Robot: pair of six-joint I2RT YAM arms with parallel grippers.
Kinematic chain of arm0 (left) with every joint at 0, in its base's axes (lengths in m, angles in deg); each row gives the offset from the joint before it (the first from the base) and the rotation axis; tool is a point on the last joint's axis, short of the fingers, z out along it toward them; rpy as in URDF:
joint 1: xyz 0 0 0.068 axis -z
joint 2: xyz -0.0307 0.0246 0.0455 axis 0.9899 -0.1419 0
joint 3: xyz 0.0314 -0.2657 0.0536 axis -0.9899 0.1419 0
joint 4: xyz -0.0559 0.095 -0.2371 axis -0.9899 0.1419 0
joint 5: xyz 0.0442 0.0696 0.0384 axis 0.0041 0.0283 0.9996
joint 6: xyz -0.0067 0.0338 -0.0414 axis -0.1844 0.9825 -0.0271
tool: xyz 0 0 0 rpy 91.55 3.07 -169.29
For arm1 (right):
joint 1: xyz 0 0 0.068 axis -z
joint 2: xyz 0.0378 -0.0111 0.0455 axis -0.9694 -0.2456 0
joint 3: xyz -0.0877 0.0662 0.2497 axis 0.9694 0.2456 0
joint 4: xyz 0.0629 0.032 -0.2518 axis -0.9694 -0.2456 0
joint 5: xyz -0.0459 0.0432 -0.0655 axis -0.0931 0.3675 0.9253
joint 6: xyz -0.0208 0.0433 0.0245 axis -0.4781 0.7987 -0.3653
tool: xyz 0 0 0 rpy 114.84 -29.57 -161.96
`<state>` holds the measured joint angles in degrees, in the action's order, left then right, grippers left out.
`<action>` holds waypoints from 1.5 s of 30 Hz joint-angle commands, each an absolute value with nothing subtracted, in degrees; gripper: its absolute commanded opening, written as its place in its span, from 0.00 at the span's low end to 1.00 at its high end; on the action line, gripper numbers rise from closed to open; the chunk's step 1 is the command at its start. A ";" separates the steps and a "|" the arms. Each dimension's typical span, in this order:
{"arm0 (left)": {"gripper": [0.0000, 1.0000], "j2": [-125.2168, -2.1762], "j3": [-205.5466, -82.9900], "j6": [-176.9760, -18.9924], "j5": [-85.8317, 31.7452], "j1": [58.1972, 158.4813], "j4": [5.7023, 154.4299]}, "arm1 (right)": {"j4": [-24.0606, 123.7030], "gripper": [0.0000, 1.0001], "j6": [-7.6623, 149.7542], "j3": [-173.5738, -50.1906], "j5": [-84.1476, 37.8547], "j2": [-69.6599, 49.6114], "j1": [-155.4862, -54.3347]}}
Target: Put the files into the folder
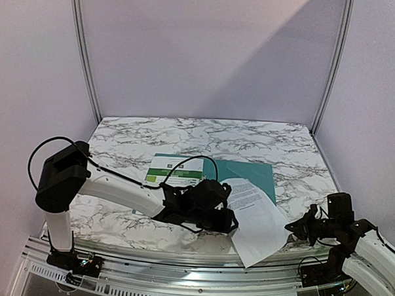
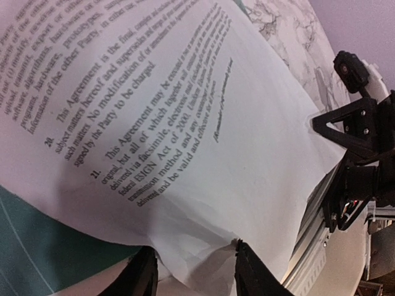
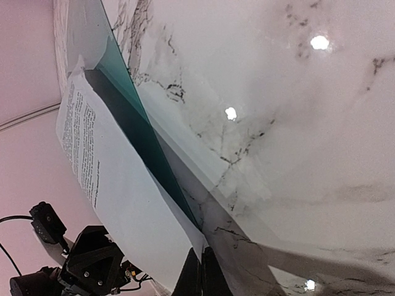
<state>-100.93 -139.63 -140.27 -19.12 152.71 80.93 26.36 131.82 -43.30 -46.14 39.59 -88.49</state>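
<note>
The white file sheet (image 1: 260, 223) with black text lies bowed over the teal folder (image 1: 252, 173) and hangs past the table's front edge. The green-headed file sheet (image 1: 173, 168) lies flat on the folder's left half. My left gripper (image 1: 232, 223) is at the white sheet's left edge. In the left wrist view its jaws (image 2: 194, 271) stand apart, and the crumpled edge of the sheet (image 2: 247, 123) lies between them, in front of the folder (image 2: 43, 246). My right gripper (image 1: 291, 227) is shut (image 3: 202, 268) on the corner of the white sheet (image 3: 123, 197), which is lifted off the folder (image 3: 133, 123).
The marble table (image 1: 185, 131) is bounded by purple walls behind and at both sides. A metal rail (image 1: 179, 278) runs along the front edge below the overhanging sheet. The two arms face each other closely across the sheet.
</note>
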 commanded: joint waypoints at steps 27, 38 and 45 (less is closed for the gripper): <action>0.00 -97.38 -134.58 -146.43 -13.60 153.73 74.39 | 25.83 0.00 131.65 -39.95 -46.87 39.97 -88.30; 0.00 -95.96 -135.99 -142.48 -13.17 152.44 81.99 | 25.68 0.20 129.75 -38.47 -48.97 40.50 -88.35; 0.00 -93.27 -133.20 -143.10 -13.60 151.45 86.47 | 25.64 0.39 126.01 -39.61 -50.96 39.35 -88.33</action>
